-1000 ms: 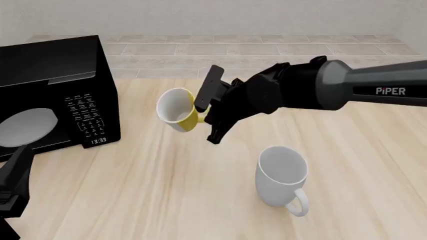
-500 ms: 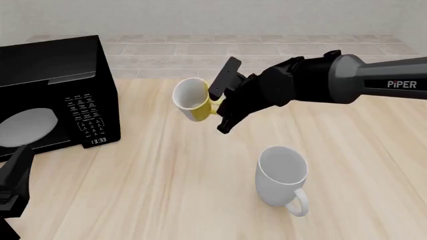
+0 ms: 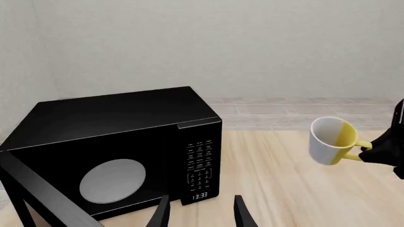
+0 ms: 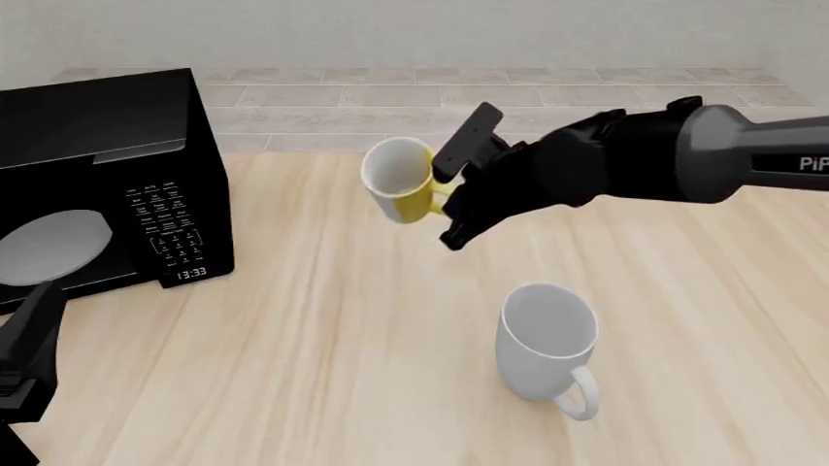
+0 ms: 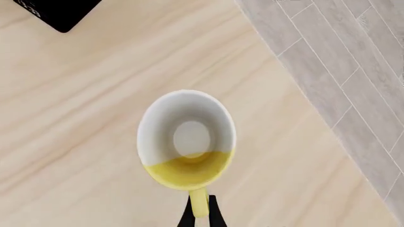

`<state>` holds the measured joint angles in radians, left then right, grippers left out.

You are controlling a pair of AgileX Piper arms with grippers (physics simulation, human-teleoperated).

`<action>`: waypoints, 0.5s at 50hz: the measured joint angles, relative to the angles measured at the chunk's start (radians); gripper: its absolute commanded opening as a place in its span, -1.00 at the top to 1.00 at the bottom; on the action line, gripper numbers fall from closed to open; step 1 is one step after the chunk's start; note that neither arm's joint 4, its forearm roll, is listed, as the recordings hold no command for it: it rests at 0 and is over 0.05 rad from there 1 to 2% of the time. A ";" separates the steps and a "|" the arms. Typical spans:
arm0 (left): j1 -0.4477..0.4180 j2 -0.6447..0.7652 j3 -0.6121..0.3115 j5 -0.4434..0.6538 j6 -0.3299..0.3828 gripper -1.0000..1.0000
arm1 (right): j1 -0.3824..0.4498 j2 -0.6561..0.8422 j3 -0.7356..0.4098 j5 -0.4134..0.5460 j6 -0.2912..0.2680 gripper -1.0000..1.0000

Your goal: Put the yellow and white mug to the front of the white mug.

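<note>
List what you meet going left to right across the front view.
Left gripper → microwave → yellow and white mug, held off the table by its handle → right gripper → white mug, standing upright nearer the camera.

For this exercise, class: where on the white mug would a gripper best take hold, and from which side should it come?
Grip the white mug by its handle, probably from the arms' own side. It stands upright with the handle pointing toward the camera, so that loop is the nearest narrow part; the wide body looks harder for jaws to span. The right gripper holds the yellow and white mug the same way.
</note>
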<state>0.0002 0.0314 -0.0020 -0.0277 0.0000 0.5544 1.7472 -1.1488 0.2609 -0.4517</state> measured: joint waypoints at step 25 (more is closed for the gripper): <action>0.000 0.000 0.000 0.000 0.000 -1.00 | -0.035 -0.071 0.108 -0.079 0.076 1.00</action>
<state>0.0002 0.0314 -0.0020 -0.0277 0.0000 0.5199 1.6757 -1.0412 0.1823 -0.3754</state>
